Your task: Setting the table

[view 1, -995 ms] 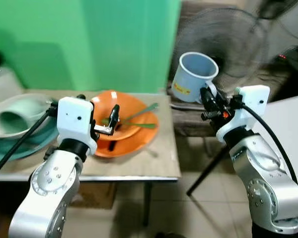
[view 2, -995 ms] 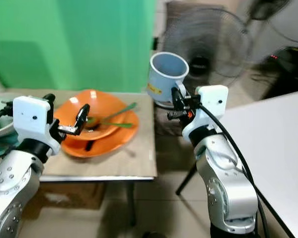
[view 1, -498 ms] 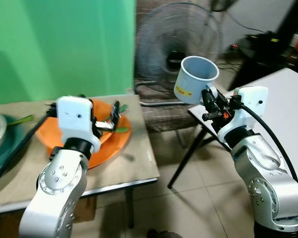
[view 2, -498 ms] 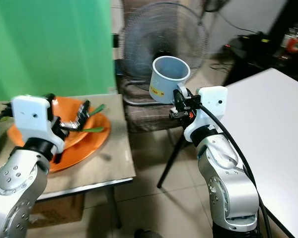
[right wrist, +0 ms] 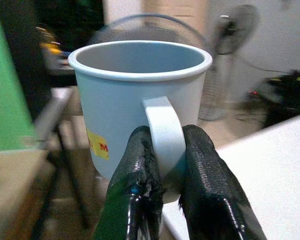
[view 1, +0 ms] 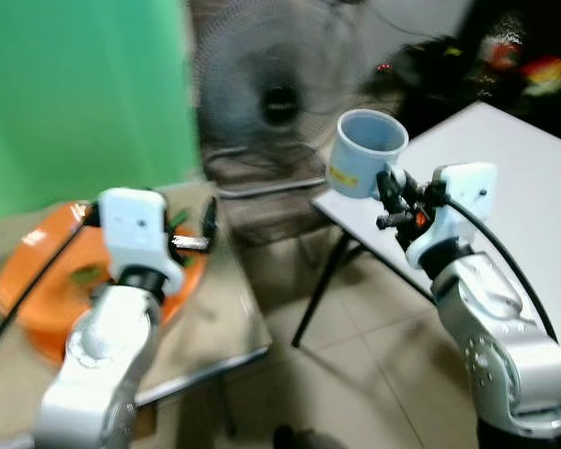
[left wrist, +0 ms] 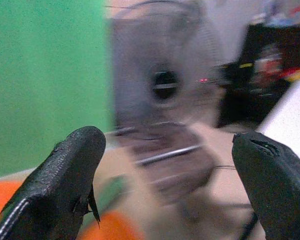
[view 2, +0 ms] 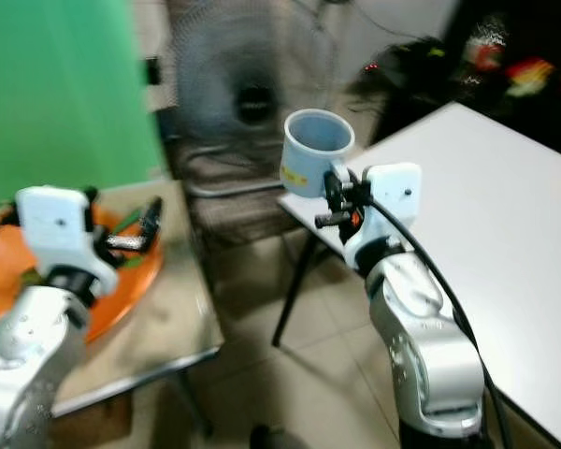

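The step in hand looks like carrying: the right tool (view 2: 335, 199) holds a pale blue mug (view 2: 313, 165) up in the air, upright, open mouth up, between a low tan desk (view 2: 173, 309) on the robot's left and a white desk (view 2: 486, 206) on its right. In the right wrist view the 2 black fingers (right wrist: 140, 175) are pinched on the mug's handle (right wrist: 162, 132) from either side, and a yellow label shows on the mug wall beside it. The mug hangs near the corner of the white desk, touching nothing but the tool.

The left tool (view 1: 208, 217) is raised over the tan desk, just beside an orange plate (view 1: 37, 299) that lies there with something green on it. Its fingers (left wrist: 65, 170) stand spread wide with nothing between them — this arm does no work right now.

Behind, a standing fan (view 2: 238, 89) is in the gap between the 2 desks; the head views are blurred, so the robot is probably turning or walking.

Judging from the task, the white desk is the place to be set, and the mug is on its way there. The next move calls for bringing the right arm over the white top, well in from the edge, lowering the mug level until its base rests flat, then parting the fingers and drawing back along the handle — without tipping it.
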